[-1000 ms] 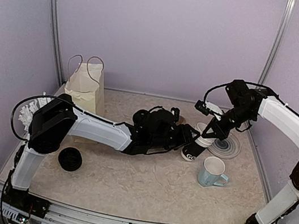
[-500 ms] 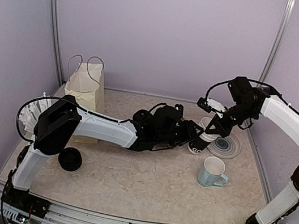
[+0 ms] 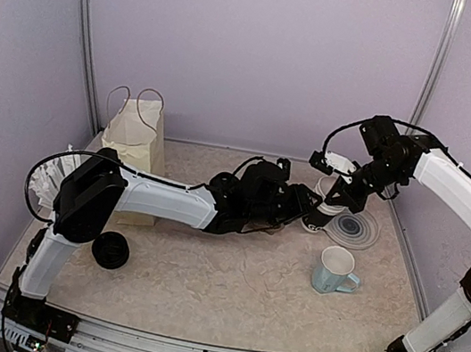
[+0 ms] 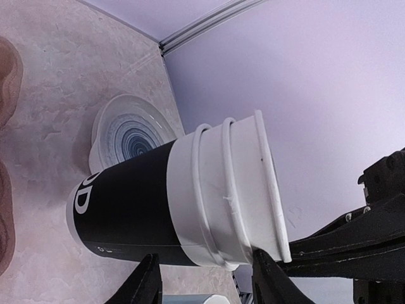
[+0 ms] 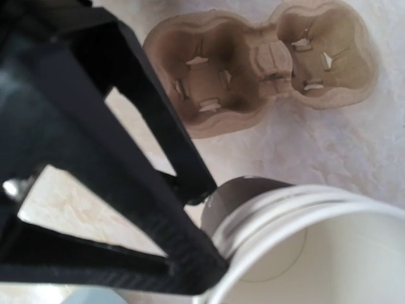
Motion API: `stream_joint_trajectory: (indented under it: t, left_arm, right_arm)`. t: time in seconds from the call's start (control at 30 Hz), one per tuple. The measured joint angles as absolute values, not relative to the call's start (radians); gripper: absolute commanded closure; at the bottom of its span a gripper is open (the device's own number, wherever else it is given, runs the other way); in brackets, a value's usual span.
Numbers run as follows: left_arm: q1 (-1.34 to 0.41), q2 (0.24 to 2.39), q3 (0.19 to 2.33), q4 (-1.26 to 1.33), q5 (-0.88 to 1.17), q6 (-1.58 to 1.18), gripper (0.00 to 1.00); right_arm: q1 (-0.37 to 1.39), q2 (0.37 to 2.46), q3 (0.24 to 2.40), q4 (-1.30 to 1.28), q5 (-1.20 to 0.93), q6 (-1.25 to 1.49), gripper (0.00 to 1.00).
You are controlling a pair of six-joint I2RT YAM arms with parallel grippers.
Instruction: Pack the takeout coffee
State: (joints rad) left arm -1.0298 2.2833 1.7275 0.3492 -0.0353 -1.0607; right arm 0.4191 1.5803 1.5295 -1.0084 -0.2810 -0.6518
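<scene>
Our right gripper (image 3: 337,196) is pinched tight on the top rim of the takeout cups (image 4: 190,196), with the rim caught between its fingers in the right wrist view. We judge this grip is meant to steady the nested stack, which leans with its foot down just off the left edge of the plate (image 4: 133,130), so the other arm can work a cup loose. Our left gripper (image 4: 205,278) reaches in from the side away from the plate. Its jaws are half spread at the stack's black wall, and we cannot tell whether they have it between them or whether they touch it. The stack shows one black outer cup with white lettering and three white rolled rims stepping out of it, with no lid on. The pulp cup carrier (image 5: 253,69) lies left of the plate, beyond the stack. Both of its wells are bare, so we judge that no cup is packed yet.
</scene>
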Motion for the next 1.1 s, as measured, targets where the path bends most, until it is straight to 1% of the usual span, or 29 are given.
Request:
stream_joint_trajectory:
  t: [0.77, 0.87, 1.0, 1.1]
  left_arm:
    - [-1.029, 2.273, 1.758, 0.337, 0.000, -1.046, 0.54]
    - [-1.020, 2.271, 1.747, 0.278, -0.042, -1.043, 0.54]
    - [-0.992, 2.272, 1.684, 0.197, -0.098, -1.029, 0.54]
    - [-0.983, 2.269, 1.638, 0.186, -0.132, -1.010, 0.54]
  right_arm:
    - [0.427, 1.542, 1.587, -1.087, -0.274, -0.762, 1.00]
    - [0.444, 1.513, 1.621, -1.123, -0.337, -0.774, 1.00]
    - [0.512, 1.438, 1.660, -1.144, -0.491, -0.788, 1.00]
    - [0.543, 1.402, 1.654, -1.138, -0.558, -0.786, 1.00]
